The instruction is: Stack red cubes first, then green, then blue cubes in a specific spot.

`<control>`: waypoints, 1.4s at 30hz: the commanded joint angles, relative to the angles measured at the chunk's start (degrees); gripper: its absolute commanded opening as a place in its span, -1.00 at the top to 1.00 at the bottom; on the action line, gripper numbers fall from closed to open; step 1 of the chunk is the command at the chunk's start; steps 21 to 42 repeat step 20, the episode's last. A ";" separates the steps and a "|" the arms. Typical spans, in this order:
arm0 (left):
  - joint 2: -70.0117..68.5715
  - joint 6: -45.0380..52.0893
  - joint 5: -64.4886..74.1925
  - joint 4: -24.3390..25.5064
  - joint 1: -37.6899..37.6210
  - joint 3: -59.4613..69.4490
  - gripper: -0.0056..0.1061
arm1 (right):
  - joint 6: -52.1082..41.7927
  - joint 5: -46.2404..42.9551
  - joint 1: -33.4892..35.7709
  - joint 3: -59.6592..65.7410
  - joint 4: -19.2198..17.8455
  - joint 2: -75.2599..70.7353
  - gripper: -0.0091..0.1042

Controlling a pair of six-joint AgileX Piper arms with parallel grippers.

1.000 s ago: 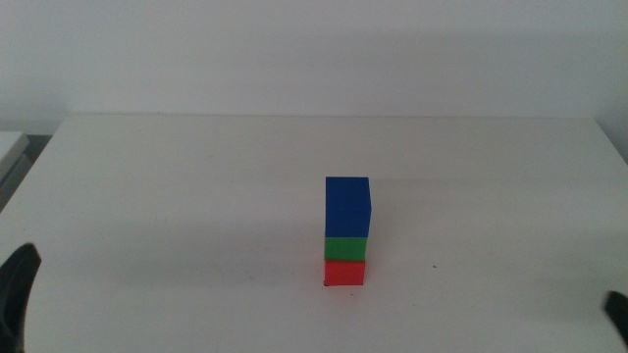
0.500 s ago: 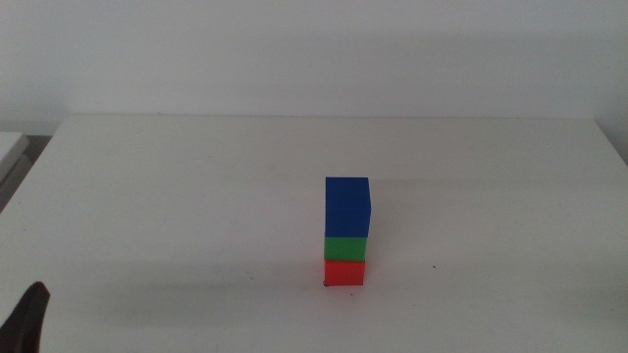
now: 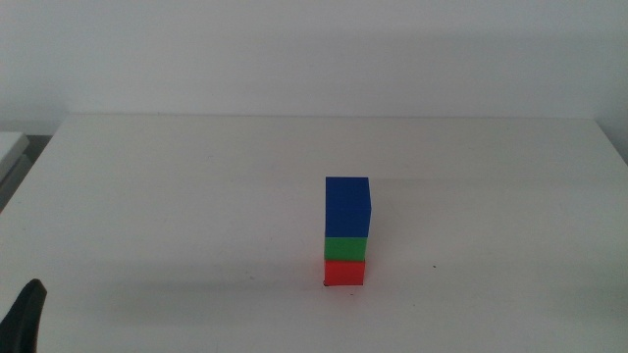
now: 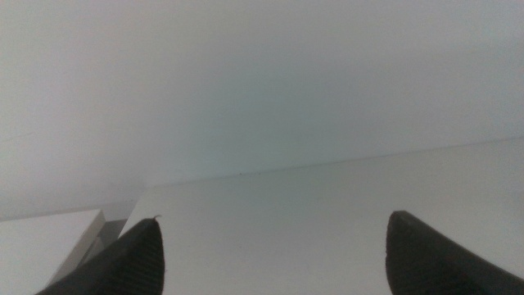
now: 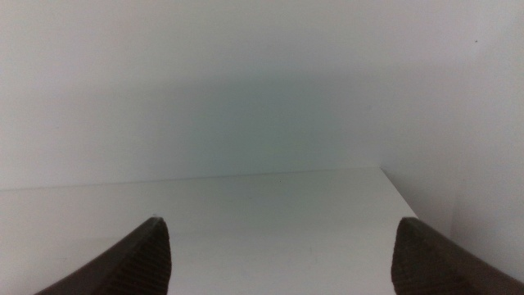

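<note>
Red cube (image 3: 344,273) is recorded at the base of a three-cube stack on the white table (image 3: 177,196), nearest the camera in the middle view, with a tiny black mark on the tabletop touching its lower left corner and another small mark off to its right. Directly upon the red cube the green cube (image 3: 345,247) is seated, and upon that the blue cube (image 3: 347,207), the faces appearing roughly flush. The required order is judged met; no stacking step is seen to be left. Well apart from the red cube, toward the near left edge of the middle view, the left gripper (image 3: 24,319) is noted only as a dark tip; in its wrist view the left gripper (image 4: 270,254) is shown with jaws spread wide and nothing between them. The right gripper (image 5: 282,254) is absent from the middle view; its wrist view shows jaws likewise parted and unloaded. No brand, label or legible writing is found.
</note>
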 commanded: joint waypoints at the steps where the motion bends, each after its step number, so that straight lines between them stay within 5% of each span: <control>1: -0.24 -0.19 -1.27 0.26 0.18 0.00 -0.73 | -0.28 -0.74 -0.42 0.19 0.03 -0.24 -0.78; 42: -0.24 -0.19 -2.11 0.23 2.49 0.00 -0.73 | -0.28 -0.74 -0.42 0.19 0.03 -0.24 -0.78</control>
